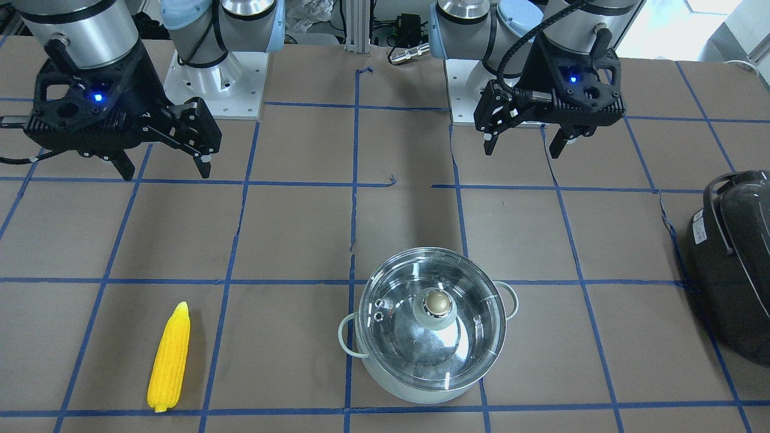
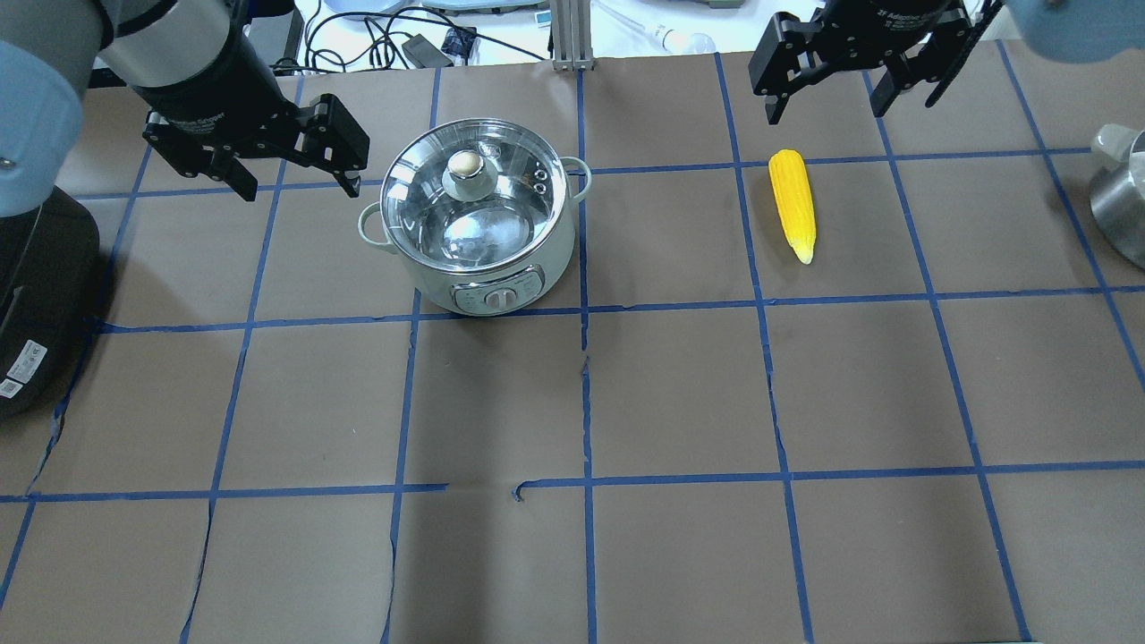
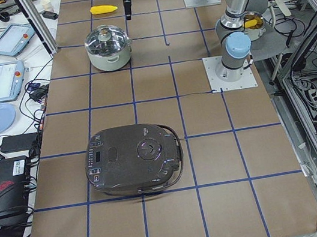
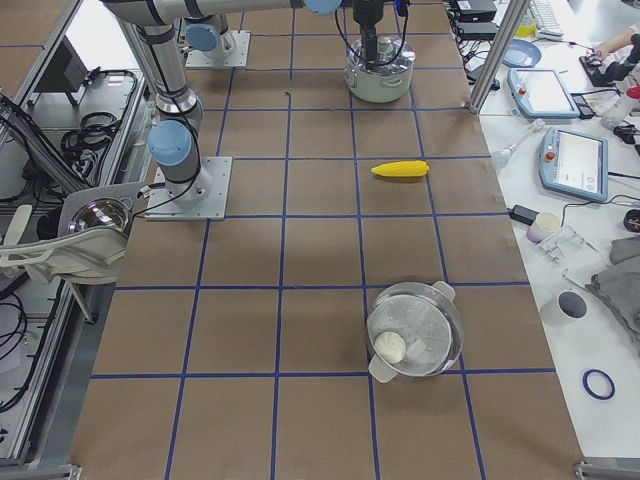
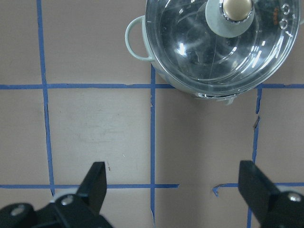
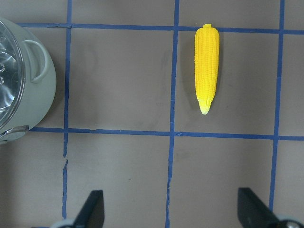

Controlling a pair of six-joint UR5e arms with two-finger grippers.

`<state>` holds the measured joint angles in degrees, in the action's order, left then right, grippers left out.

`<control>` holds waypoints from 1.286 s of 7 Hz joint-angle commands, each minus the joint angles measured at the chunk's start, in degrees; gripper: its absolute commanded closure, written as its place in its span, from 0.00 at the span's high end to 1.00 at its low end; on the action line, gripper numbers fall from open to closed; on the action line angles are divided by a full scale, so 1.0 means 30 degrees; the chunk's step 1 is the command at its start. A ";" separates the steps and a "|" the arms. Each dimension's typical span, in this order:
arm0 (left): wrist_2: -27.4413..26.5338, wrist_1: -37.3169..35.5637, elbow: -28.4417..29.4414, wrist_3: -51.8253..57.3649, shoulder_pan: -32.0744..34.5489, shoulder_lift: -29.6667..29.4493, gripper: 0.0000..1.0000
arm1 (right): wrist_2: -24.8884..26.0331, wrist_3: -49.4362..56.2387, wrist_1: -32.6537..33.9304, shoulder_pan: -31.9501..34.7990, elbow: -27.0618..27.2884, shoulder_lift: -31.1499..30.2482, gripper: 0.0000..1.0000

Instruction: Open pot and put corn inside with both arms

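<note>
The steel pot stands on the table with its glass lid on, and it also shows in the front view. The yellow corn lies flat to its right, apart from it, and shows in the front view too. My left gripper is open and empty, hovering just left of the pot; in its wrist view the lid knob is ahead. My right gripper is open and empty above the table beyond the corn; its wrist view shows the corn.
A dark grey rounded appliance sits at the table's left end. A second steel pot without a lid stands at the right end. Blue tape lines grid the brown table. Cables and tablets lie beyond the far edge.
</note>
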<state>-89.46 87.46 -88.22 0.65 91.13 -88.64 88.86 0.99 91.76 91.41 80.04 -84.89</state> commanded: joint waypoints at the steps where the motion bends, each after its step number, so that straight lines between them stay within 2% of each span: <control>1: -0.0003 -0.0002 -0.0095 0.0195 0.0005 0.0015 1.00 | -0.0029 -0.0009 0.0001 0.0000 0.0008 0.0024 1.00; 5: 0.0026 0.0056 -0.0096 -0.0040 -0.0024 -0.0044 1.00 | -0.0029 0.0048 0.0436 -0.0203 0.0154 0.0373 1.00; 7: -0.0003 0.0059 0.0226 -0.0392 -0.0082 -0.0538 1.00 | -0.0058 0.0223 0.2541 -0.0176 0.0533 0.0522 1.00; 9: -0.0003 -0.0498 0.2235 -0.0947 -0.0054 -0.3017 1.00 | -0.0029 0.0138 0.2841 -0.0176 0.0565 0.1104 1.00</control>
<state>-89.47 86.76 -85.11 -1.46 90.88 -93.30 88.75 1.54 99.42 90.89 81.63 -82.70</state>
